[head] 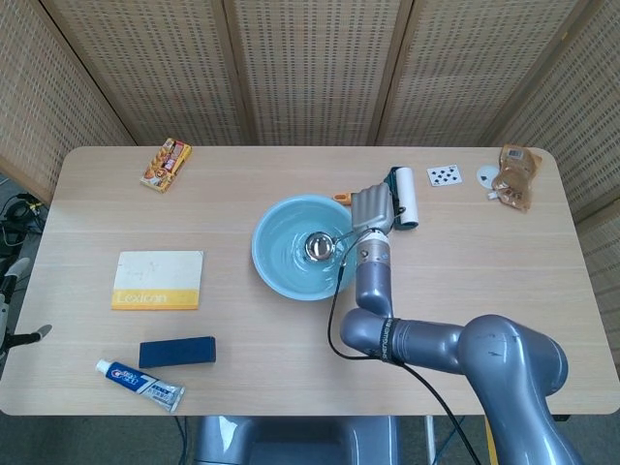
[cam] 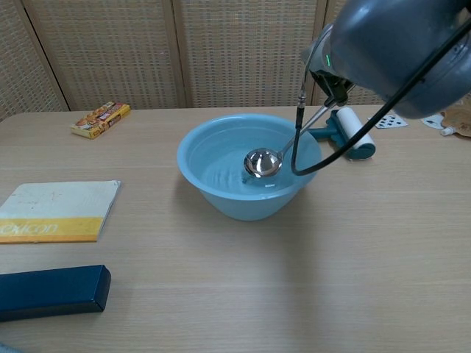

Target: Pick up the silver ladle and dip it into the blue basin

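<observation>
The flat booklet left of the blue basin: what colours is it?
The flat Lexicon booklet is off-white with a yellow band along its near edge; the head view shows it best.

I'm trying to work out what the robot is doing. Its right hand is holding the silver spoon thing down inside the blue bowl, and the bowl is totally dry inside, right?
Not quite. The right hand does hold the silver ladle down inside the blue basin, but the basin is not dry: the chest view shows water rippling around the ladle's bowl.
</observation>
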